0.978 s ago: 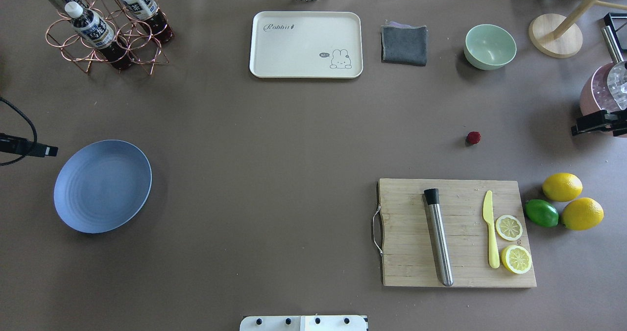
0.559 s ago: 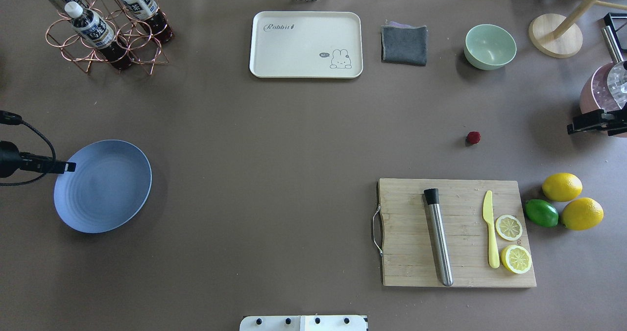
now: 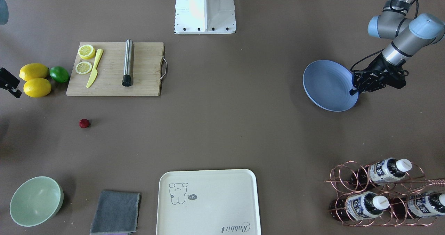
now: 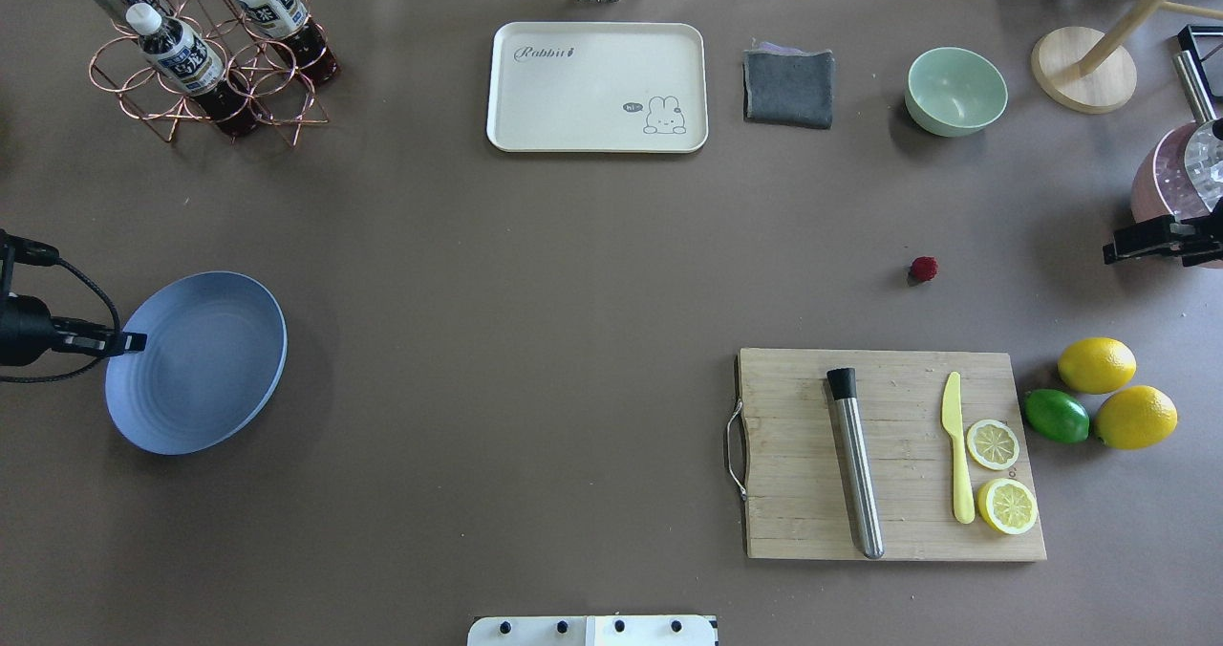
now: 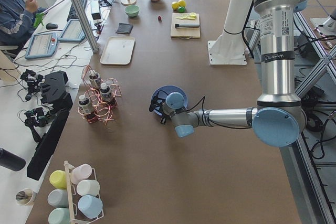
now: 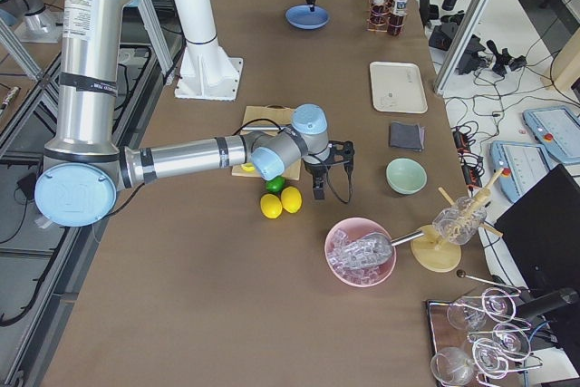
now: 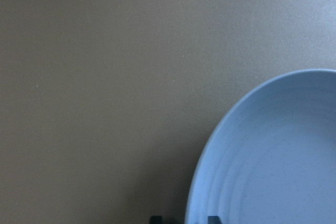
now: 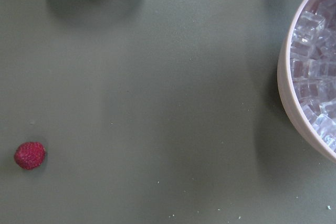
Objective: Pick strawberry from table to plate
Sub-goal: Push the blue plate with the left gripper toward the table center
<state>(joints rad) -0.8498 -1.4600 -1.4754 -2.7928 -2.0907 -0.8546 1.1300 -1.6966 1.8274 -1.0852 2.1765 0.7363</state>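
The small dark-red strawberry [image 4: 923, 268] [image 3: 84, 123] [image 8: 29, 155] lies on the bare table [image 4: 573, 273], beyond the cutting board. My right gripper [image 4: 1113, 247] [image 3: 14, 91] hovers well to its right, open and holding nothing. Far to the left sits the blue-grey plate [image 4: 210, 369] [image 3: 326, 85] [image 7: 273, 156], with nothing on it. My left gripper [image 4: 134, 342] [image 3: 354, 90] is at the plate's outer rim, one fingertip [image 7: 156, 218] outside it and one inside, shut on the plate's rim.
A wooden cutting board [image 4: 783, 493] holds a steel muddler, a yellow knife and lemon slices. Two lemons [image 4: 1096, 364] and a lime [image 4: 1056, 416] lie right of it. At the far edge are a cream tray [image 4: 597, 87], grey cloth, green bowl [image 4: 955, 90] and bottle rack [image 4: 205, 53]. A pink ice bowl [image 8: 315, 77] stands at the right.
My left gripper came in from the left edge onto the plate's rim, and the plate's far edge drew slightly toward it. My right gripper edged a little leftward.
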